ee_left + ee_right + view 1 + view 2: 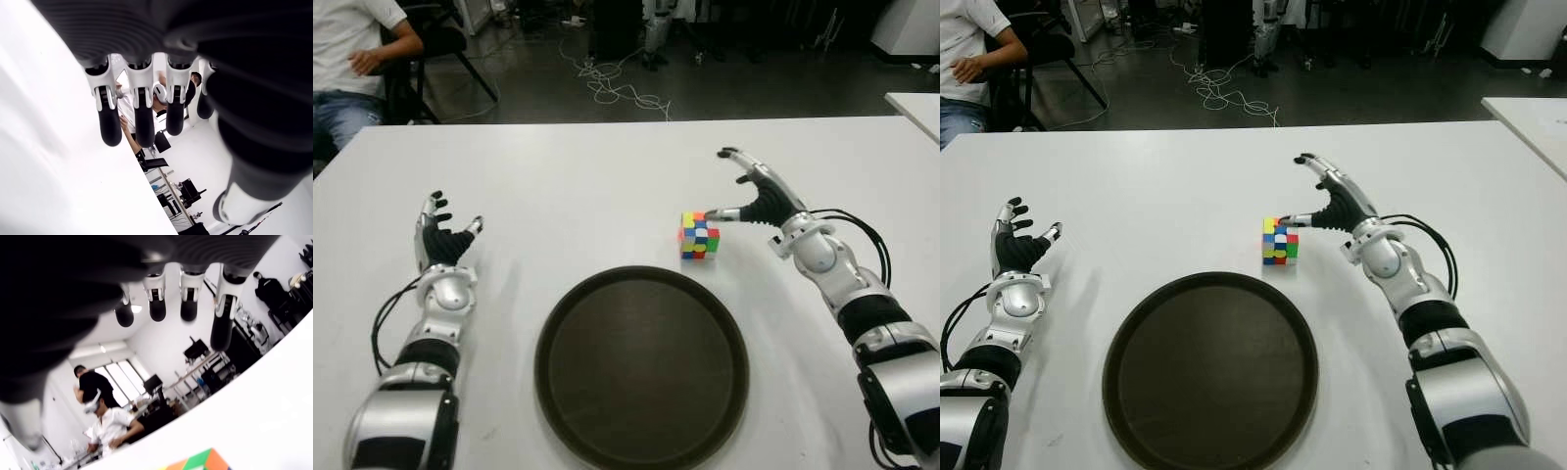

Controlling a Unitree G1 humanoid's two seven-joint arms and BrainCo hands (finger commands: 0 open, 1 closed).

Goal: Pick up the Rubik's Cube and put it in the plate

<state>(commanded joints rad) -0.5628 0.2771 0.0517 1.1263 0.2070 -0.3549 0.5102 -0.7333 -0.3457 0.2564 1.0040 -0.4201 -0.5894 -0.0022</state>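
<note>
Nearest us, the round dark plate (pixel 641 367) sits bare on the white table (pixel 587 186). Left of the plate we note the left hand (pixel 442 235), fingers relaxed and spread, grasping nothing. Just beyond the plate's far right rim stands the Rubik's Cube (pixel 699 235), upright on the table and outside the plate. The right hand (pixel 756 196) is right of the cube, fingers extended and apart, holding nothing; its thumb tip reaches the cube's upper edge. Far beyond the plate, past the table's far left corner, a person (pixel 352 59) sits, and cables (pixel 617 88) lie on the floor.
</note>
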